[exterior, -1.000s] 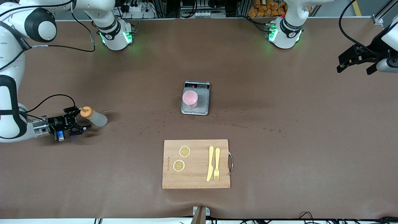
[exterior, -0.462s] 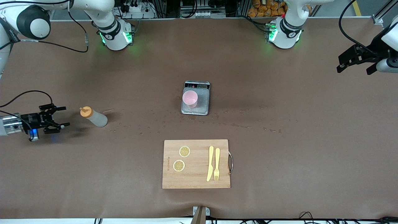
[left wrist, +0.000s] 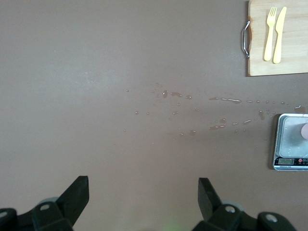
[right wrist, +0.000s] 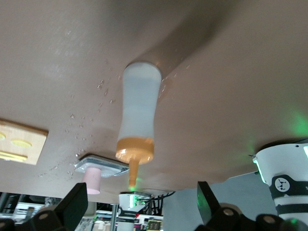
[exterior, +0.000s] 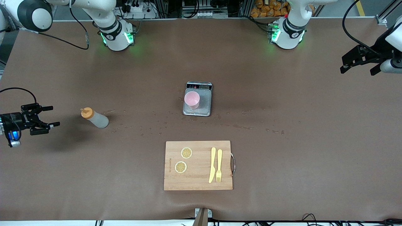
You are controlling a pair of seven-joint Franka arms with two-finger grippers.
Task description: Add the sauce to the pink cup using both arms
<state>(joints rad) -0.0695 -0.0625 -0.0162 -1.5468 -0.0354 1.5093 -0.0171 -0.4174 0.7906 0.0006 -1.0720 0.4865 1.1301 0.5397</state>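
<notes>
The sauce bottle (exterior: 94, 117), whitish with an orange nozzle cap, stands upright on the brown table toward the right arm's end. It also shows in the right wrist view (right wrist: 139, 113). My right gripper (exterior: 54, 116) is open and empty, level with the bottle and well apart from it, nearer the table's end; its own view (right wrist: 139, 202) shows the jaws wide apart. The pink cup (exterior: 192, 99) stands on a small scale (exterior: 204, 108) at the table's middle, and also shows in the right wrist view (right wrist: 91, 180). My left gripper (exterior: 357, 70) waits open and empty high over the left arm's end (left wrist: 142, 190).
A wooden cutting board (exterior: 198, 185) lies nearer the front camera than the scale. It carries two lemon slices (exterior: 186, 153), a yellow knife (exterior: 212, 164) and a yellow fork (exterior: 219, 165). Small drops of liquid (exterior: 150, 127) dot the table between the bottle and the scale.
My right gripper has drawn back from beside the bottle's cap toward the right arm's end of the table. The bottle stays standing. The left arm has not moved.
</notes>
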